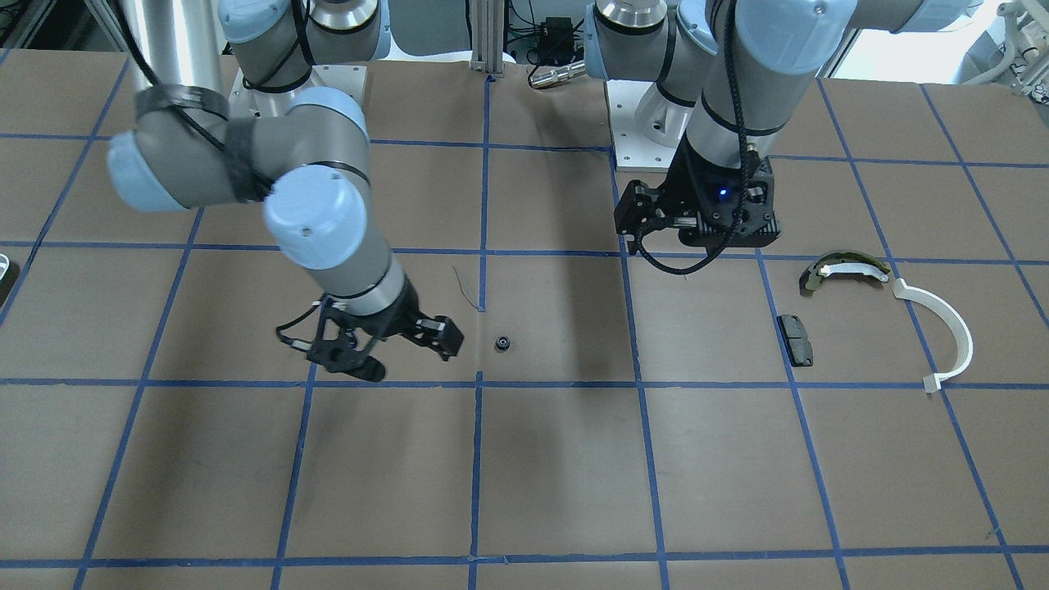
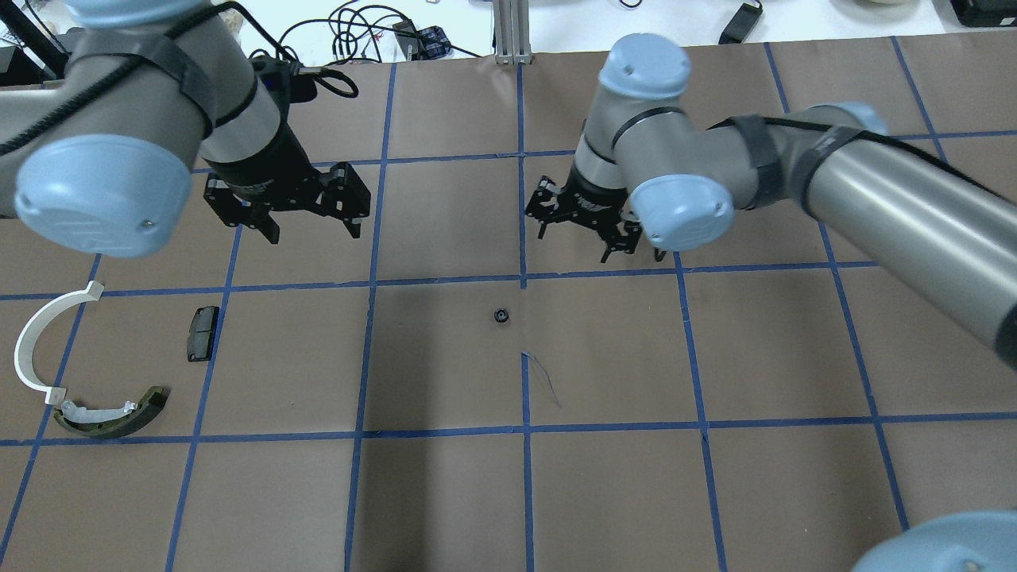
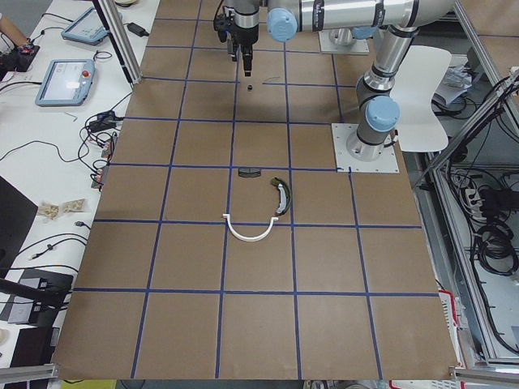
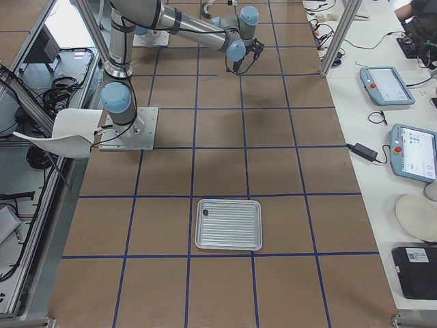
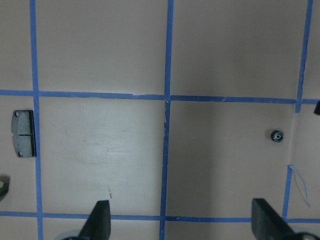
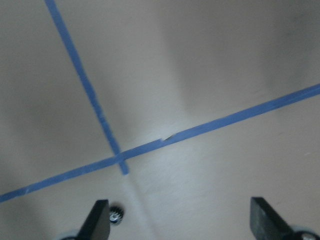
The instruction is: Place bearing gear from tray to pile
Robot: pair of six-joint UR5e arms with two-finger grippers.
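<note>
**Condition of the grippers.** The right gripper (image 2: pixel 596 242) had its fingers (image 6: pixel 100 222) spread wide and held nothing. The left gripper (image 2: pixel 311 234) was likewise spread and empty.

**Location of the part.** The bearing gear (image 2: pixel 501 316) lay flat on the bare table (image 2: pixel 445 492), outside the tray (image 4: pixel 229 224). In the right wrist view it sat just beside the inner edge of one fingertip. In the left wrist view it lay ahead of one left finger (image 5: pixel 265 222), well apart from it. Both grippers were well above the level of the part.

**Hazards.**
- The gear was far smaller than the finger span. An off-centre closure would likely push or roll it rather than clamp it.
- With the gear so near one right fingertip, a descent could land that finger on it.
- The right arm hung close by the part. A left-gripper approach risked contact between the arms unless the right arm cleared.
- A lifted tape strand (image 2: pixel 544 381) lay near the gear, on its robot side, and could snag a low finger.

**Surroundings.** The pile (image 3: pixel 280 197) lay well apart, beyond the left fingers. It comprised an olive-and-white brake shoe (image 2: pixel 131 419), a flat black pad (image 5: pixel 22 132) and a white half-ring (image 2: pixel 24 353). Nothing lay between gear and pile. The tray held one small dark part (image 4: pixel 205 213) that was too small to identify.
</note>
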